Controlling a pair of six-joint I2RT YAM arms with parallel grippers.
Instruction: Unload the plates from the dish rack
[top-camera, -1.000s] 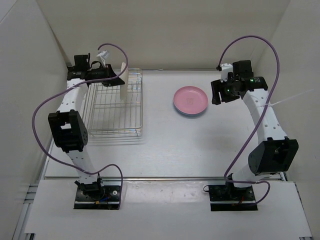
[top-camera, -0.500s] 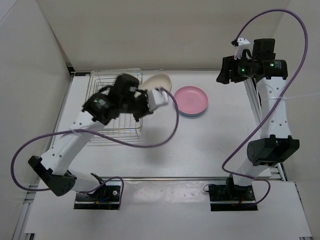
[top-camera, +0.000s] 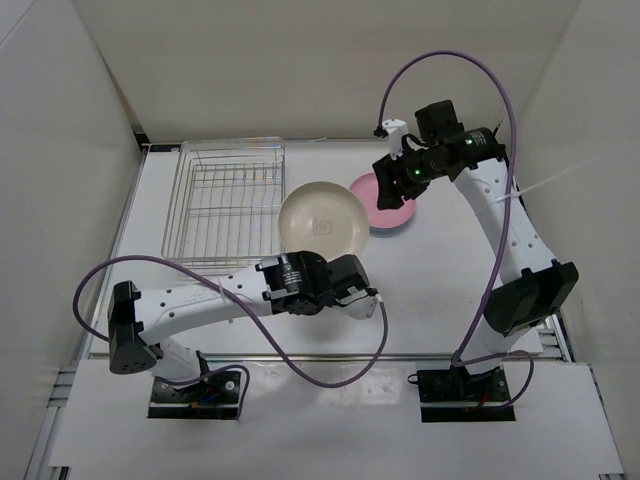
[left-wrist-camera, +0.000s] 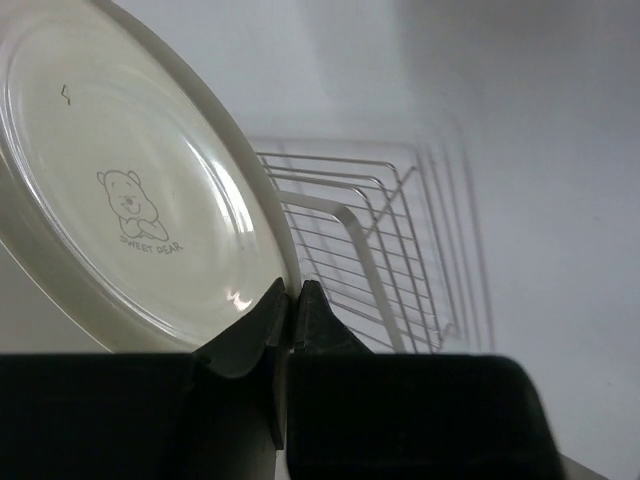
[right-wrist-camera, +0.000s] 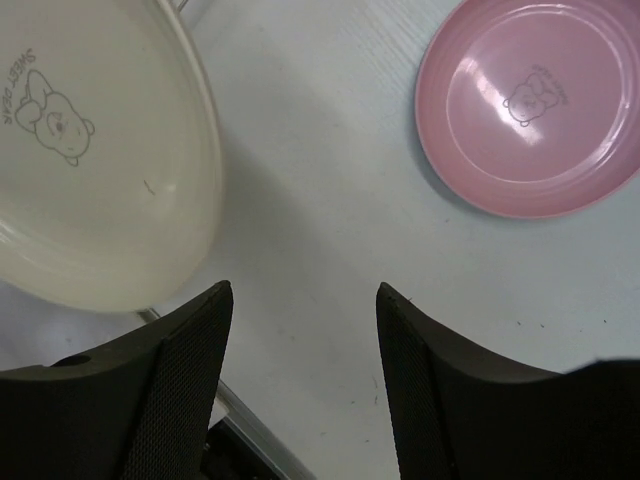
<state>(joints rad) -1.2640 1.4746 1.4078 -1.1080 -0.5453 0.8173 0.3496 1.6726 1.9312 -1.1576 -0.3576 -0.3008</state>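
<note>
My left gripper (top-camera: 337, 260) is shut on the rim of the cream-white plate (top-camera: 320, 220) and holds it above the table, just right of the dish rack (top-camera: 225, 200). The left wrist view shows the fingertips (left-wrist-camera: 305, 300) pinching the plate's edge (left-wrist-camera: 130, 190), with the rack (left-wrist-camera: 390, 240) behind. The rack holds no plates. The pink plate (top-camera: 378, 208) lies flat on the table right of the cream one. My right gripper (top-camera: 396, 186) is open and empty above the pink plate. The right wrist view shows both the cream plate (right-wrist-camera: 90, 150) and the pink plate (right-wrist-camera: 530, 105). The light blue plate is not clearly visible.
White walls enclose the table on the left, back and right. Purple cables loop from both arms above the table. A metal rail (top-camera: 300, 356) runs along the table's near edge.
My left arm swung the cream plate from beside the rack's right edge toward the table's middle, now face up. My right arm rose and moved left over the pink plate.
</note>
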